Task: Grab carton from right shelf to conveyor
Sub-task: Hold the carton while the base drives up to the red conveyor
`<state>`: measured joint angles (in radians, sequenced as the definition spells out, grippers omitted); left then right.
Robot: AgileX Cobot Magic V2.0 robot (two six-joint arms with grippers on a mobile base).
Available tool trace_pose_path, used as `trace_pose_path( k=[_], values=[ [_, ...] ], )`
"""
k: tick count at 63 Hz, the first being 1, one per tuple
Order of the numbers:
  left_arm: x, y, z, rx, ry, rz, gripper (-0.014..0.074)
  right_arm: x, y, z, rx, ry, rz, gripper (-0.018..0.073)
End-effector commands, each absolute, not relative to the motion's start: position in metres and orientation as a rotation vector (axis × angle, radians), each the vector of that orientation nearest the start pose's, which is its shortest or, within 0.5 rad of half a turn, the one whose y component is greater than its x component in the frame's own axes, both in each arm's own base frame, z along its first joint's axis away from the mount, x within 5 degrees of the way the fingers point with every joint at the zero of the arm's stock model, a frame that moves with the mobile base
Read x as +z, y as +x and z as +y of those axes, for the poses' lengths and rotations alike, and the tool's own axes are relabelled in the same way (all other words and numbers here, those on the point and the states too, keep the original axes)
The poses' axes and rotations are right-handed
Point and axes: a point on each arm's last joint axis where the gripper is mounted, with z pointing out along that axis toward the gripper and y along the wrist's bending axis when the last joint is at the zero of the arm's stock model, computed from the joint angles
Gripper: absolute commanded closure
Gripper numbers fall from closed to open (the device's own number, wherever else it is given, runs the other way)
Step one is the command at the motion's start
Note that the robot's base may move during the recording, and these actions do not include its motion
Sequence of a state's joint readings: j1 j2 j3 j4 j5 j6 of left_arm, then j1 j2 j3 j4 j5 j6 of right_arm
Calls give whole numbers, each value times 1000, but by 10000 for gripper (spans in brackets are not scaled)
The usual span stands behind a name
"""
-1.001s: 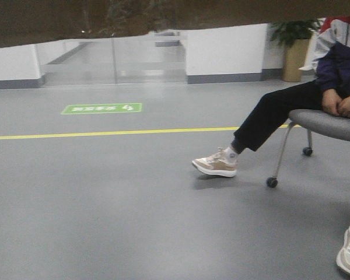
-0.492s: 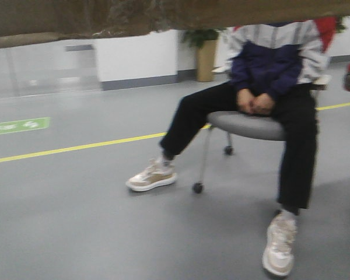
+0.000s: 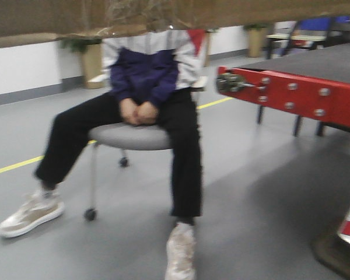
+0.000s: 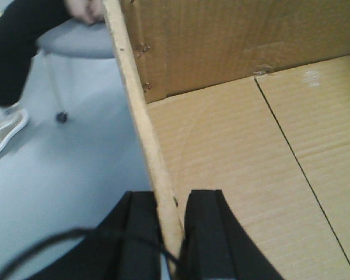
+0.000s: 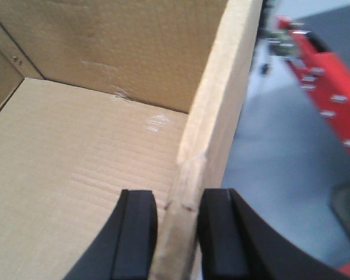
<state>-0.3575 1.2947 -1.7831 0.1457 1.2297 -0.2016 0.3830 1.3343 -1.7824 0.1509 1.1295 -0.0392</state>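
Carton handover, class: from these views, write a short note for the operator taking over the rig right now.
Left gripper: shut on the left wall of the carton.
Right gripper: shut on its right wall.
Carton is held between both arms, clear of the floor. Conveyor is ahead to the right. Right shelf is not in view.
Done: carton gripped and lifted.
Left: bring it over the belt, set it down, release. Mind the seated person close ahead.

Smooth grey floor (image 3: 251, 192) with yellow line (image 3: 11, 167); white wall (image 3: 23, 70), grey skirting (image 3: 23, 96); person (image 3: 151, 70) seated on grey wheeled stool (image 3: 131, 137); potted plant (image 3: 92, 63) behind, blurred.
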Motion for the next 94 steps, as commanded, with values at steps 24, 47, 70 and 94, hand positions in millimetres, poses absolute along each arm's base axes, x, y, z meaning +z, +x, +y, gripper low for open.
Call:
trace_pose_path(
  k=[24,47,70,94],
  values=[
    [511,219,-61,-18,156,2159,604,513,223,104,385,-480,2056,629],
    [514,221,-51,128,137,2128,604,513,223,104,385,-480,2056,629],
    [517,222,-42,256,119,2096,604,513,223,104,385,-479,2055,629],
    [517,222,-42,256,119,2096,604,513,223,104,385,-479,2055,629]
  ],
)
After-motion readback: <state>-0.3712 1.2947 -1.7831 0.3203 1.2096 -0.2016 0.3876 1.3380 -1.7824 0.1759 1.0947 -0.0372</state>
